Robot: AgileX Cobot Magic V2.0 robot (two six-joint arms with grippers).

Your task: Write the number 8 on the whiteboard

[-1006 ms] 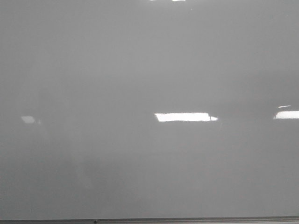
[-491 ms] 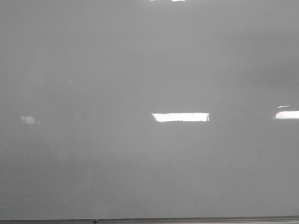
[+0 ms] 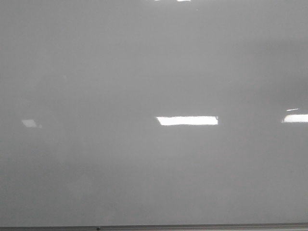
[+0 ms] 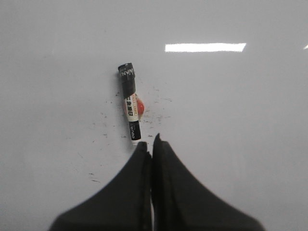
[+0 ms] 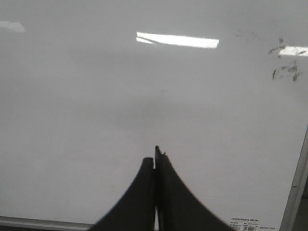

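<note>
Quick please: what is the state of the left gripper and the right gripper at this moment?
Left gripper: closed, holding nothing; the marker lies on the whiteboard just beyond its tips.
Right gripper: closed, holding nothing.

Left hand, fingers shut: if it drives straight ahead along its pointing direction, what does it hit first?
Probably the black-capped marker pen with the white label, lying on the glossy pale whiteboard just ahead of the left hand, slightly off its centre line. Depth is unclear, so it may meet the board first.
</note>
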